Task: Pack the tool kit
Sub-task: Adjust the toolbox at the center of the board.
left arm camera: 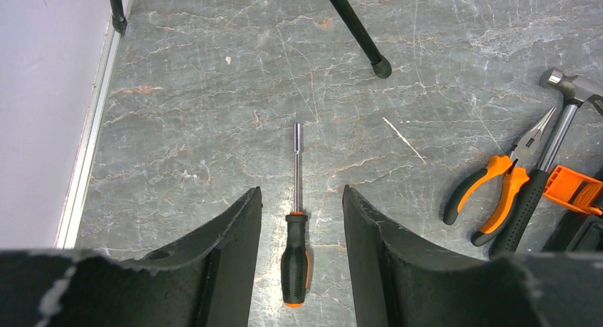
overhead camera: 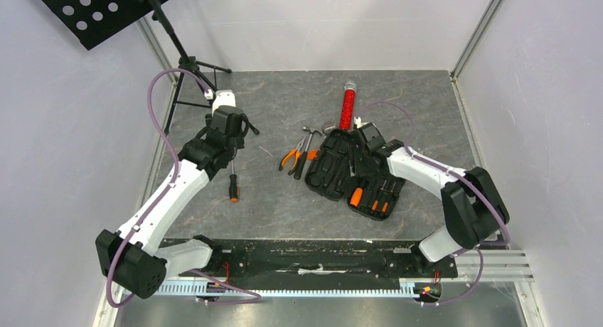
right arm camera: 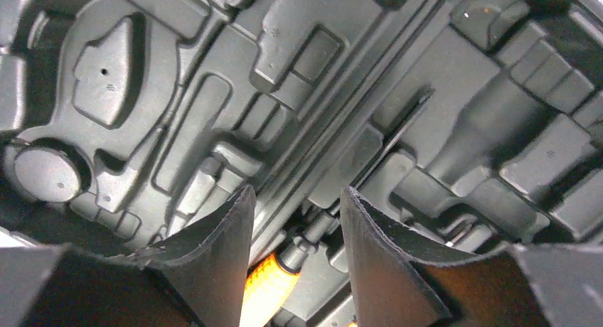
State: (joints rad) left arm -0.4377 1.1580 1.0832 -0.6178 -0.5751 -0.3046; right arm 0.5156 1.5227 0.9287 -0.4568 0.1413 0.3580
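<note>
So the open black case (overhead camera: 353, 175) is lying flat on the table (overhead camera: 427, 99), a bit right of the middle, both halves facing up. The half nearer the arms has a few orange-handled screwdrivers (overhead camera: 371, 199) sitting in their slots, while the other half mostly shows bare moulded slots. The right hand (right arm camera: 297, 195) is down low over the inside of the case with its fingers spread, not pinching anything. One orange-handled driver (right arm camera: 267, 288) sits in the case right below the gap, though I can't tell if a finger touches it. Over on the left, the left hand (left arm camera: 302, 199) hovers over a loose screwdriver (left arm camera: 295, 259) lying on the table, fingers spread on either side of the handle and not touching it, shaft pointing away from the arms. The pliers (left arm camera: 498, 192) and hammer (left arm camera: 562, 121) lie side by side just left of the case, near its orange latch (left arm camera: 572, 188). A red tube (overhead camera: 347, 106) lies just behind the case, and a black tripod stand (overhead camera: 186, 60) is in the far left corner.
</note>
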